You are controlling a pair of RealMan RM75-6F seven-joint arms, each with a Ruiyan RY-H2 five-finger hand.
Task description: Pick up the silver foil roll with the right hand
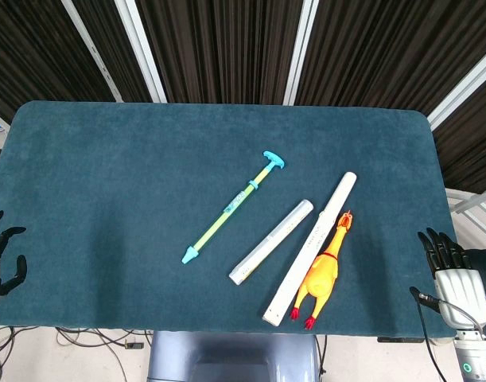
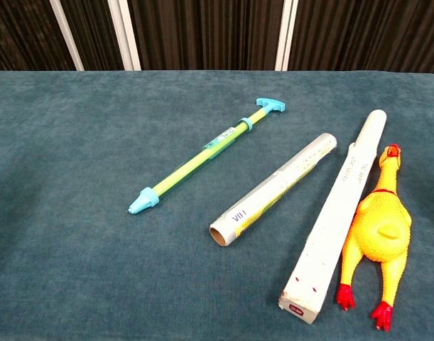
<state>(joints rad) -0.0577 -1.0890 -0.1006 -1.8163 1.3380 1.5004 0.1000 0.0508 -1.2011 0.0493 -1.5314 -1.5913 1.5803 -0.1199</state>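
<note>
- Silver foil roll [image 2: 275,190] lies on its side near the middle of the teal cloth table [image 1: 107,199], slanting from near-left to far-right; its open cardboard end faces the near side and a label beside that end reads "V01".
- Long white box [image 2: 339,215] lies just right of the roll, on the same slant; grey printing runs along its side, too small to read, and a small red mark sits on its near end.
- Yellow rubber chicken [image 2: 378,231] lies against the right side of the box, its red beak toward the far side and its red feet toward the near edge.
- Teal and yellow pump toy [image 2: 206,156] with a T-handle lies left of the roll, apart from it.
- Right hand [image 1: 449,267] hangs at the table's right edge, well apart from the roll, fingers extended and holding nothing.
- Left hand [image 1: 0,255] sits off the near-left corner, fingers spread and bare.
</note>
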